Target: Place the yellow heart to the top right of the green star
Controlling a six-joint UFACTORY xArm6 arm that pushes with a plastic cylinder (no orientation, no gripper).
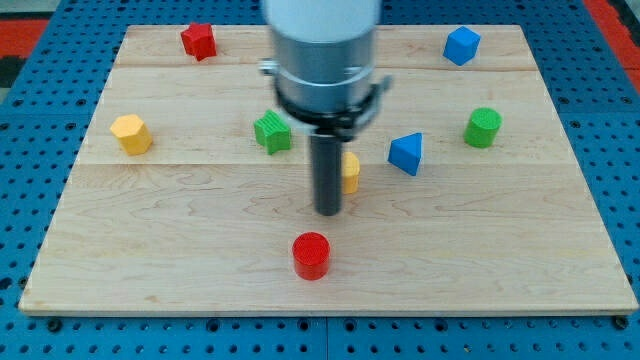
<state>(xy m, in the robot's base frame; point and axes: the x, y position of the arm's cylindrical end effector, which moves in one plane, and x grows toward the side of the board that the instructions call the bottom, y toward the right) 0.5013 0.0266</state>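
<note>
My tip (328, 211) bare, carrying nothing; small yellow heart block (351, 172) sits touching the rod's right side (half hidden). Green star block (272, 132) up-left. We push gently up-right, contact centred.

Yellow heart (351, 172) mostly hidden behind the rod, right of and slightly below the green star (272, 131).

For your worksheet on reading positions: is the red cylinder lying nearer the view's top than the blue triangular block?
No, the red cylinder lies near the view's bottom, well below the blue triangular block.
</note>
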